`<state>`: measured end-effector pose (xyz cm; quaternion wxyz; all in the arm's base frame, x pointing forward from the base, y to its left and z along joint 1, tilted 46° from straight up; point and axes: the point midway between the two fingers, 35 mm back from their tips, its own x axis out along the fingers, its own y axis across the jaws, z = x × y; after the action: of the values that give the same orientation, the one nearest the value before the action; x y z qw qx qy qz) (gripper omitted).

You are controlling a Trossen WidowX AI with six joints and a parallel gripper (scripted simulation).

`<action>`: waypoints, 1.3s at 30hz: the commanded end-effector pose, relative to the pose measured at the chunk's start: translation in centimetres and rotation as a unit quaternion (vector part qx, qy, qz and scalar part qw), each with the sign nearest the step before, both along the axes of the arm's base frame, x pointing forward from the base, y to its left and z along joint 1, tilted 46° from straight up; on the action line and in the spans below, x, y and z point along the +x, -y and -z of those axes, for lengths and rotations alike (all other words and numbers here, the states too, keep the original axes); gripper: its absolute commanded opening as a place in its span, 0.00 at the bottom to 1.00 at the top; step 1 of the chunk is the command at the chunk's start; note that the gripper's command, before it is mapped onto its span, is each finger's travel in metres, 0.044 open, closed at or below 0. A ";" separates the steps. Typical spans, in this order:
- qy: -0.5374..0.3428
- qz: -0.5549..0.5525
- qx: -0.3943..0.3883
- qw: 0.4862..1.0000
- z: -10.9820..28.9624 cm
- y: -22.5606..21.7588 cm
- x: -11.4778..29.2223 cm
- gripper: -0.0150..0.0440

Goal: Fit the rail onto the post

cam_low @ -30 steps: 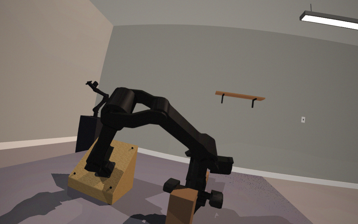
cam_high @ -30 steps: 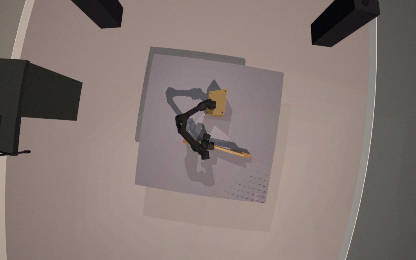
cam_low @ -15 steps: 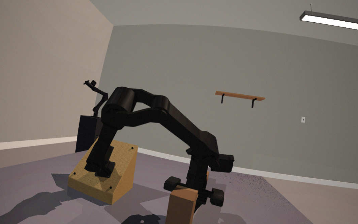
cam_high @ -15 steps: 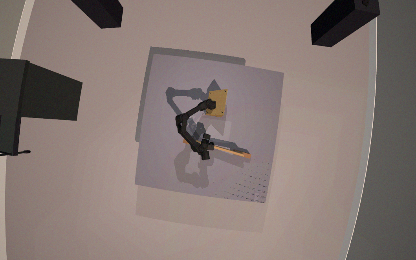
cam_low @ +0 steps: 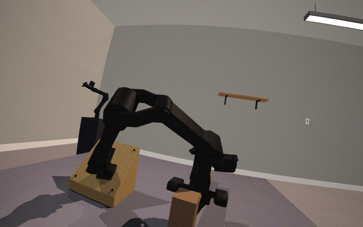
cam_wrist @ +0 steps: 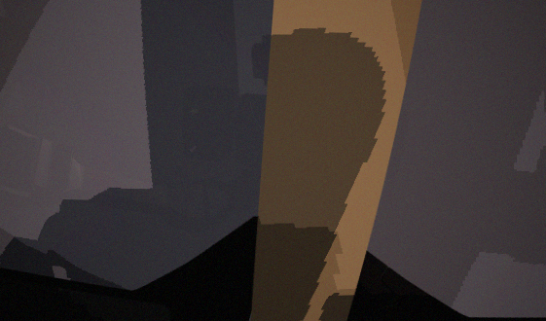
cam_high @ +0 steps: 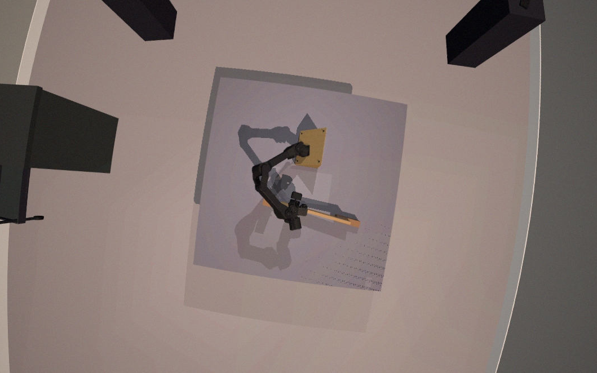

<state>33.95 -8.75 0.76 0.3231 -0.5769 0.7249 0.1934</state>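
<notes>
The long wooden rail [cam_high: 331, 217] [cam_wrist: 393, 97] runs across the table from left to right in the overhead view. My gripper [cam_high: 294, 208] [cam_low: 200, 194] [cam_wrist: 290, 231] is shut on the rail near its left end, pointing down. In the wrist view the rail runs straight up from between my fingers, mostly in shadow. The short wooden post [cam_low: 184, 208] [cam_high: 265, 202] stands just in front of the gripper in the side view. The pegs and the rail's holes are hidden by the post and my arm. The rail's far end lies at a small dark bracket [cam_high: 340, 216].
The arm's base stands on a sloped wooden block [cam_high: 313, 143] [cam_low: 120, 180] at the back of the grey table [cam_high: 244, 115]. Black boxes and a camera stand are on the floor around the table. A shelf [cam_low: 243, 97] hangs on the far wall.
</notes>
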 end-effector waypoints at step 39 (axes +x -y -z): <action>0.008 -0.006 0.005 1.000 -1.8 -2.1 0.7 0.25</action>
<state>34.18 -7.45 2.00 0.3206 -0.5779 0.7254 0.1925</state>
